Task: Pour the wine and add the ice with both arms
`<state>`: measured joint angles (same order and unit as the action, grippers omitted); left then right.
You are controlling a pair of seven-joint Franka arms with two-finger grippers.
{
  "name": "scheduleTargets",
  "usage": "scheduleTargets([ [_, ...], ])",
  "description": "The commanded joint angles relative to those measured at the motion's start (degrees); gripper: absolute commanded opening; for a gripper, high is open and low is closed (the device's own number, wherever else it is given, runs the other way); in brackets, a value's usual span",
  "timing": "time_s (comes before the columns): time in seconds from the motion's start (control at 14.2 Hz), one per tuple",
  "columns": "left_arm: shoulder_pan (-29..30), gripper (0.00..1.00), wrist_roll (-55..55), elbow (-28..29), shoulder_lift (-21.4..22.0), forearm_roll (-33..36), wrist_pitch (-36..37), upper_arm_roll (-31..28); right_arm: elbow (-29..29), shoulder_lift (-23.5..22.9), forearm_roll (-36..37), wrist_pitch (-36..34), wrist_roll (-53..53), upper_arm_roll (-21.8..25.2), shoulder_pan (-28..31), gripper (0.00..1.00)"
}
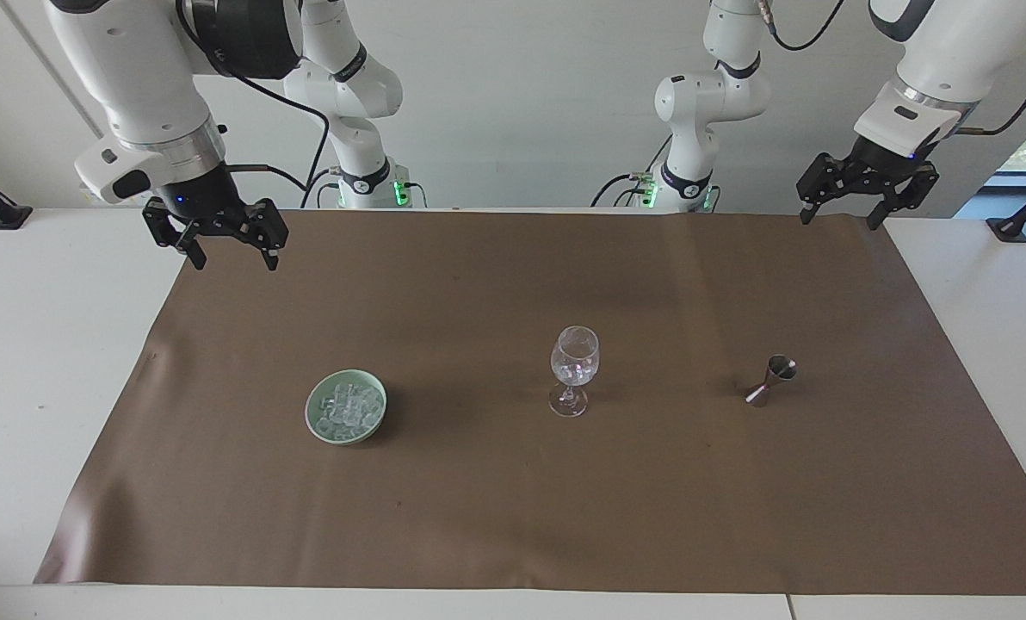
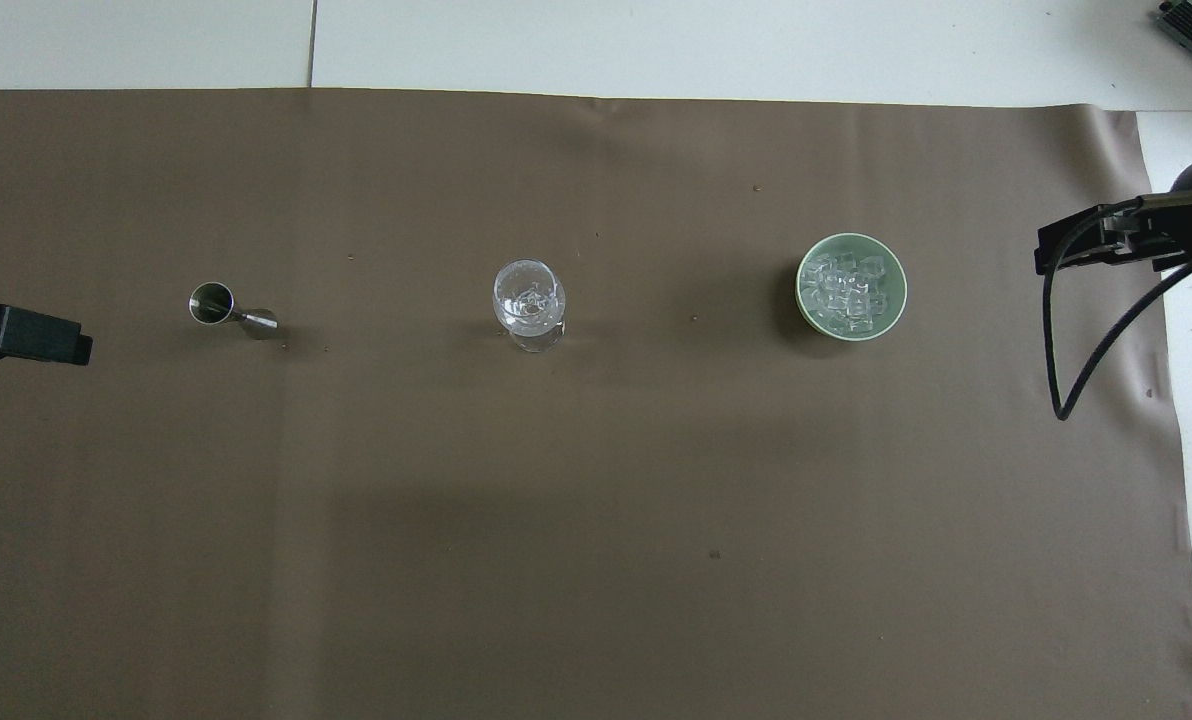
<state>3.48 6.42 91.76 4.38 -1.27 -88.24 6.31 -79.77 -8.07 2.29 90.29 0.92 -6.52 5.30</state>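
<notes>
Both tools are hanging released and empty: right tool (image 1: 227,247) over the mat's corner, well apart from the ice (image 1: 347,407) lying in the bowl (image 1: 317,419); left tool (image 1: 849,209) waiting.

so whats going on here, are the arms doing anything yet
Nothing is being handled right now. Both arms are up near their own edge of the brown mat, tools open and empty: the right tool at its end, the left tool at the other. On the mat sit a green bowl of ice, a stemmed glass with ice in it, and a metal jigger, all in a row and untouched.
</notes>
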Motion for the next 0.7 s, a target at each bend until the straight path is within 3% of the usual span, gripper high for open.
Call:
scheduleTargets([
  [0.0,-0.1,1.00,0.6,2.0,1.6,0.6,-1.1,0.1,-1.8,1.7,-4.0,-0.9,-1.4,2.6,-0.4,1.00],
  [0.28,-0.1,1.00,0.6,2.0,1.6,0.6,-1.1,0.1,-4.0,3.9,-3.9,-5.3,-1.4,2.8,-0.4,1.00],
  [0.63,-0.1,1.00,0.6,2.0,1.6,0.6,-1.2,0.1,-4.1,3.9,-3.9,-4.3,-1.0,2.8,-0.3,1.00],
])
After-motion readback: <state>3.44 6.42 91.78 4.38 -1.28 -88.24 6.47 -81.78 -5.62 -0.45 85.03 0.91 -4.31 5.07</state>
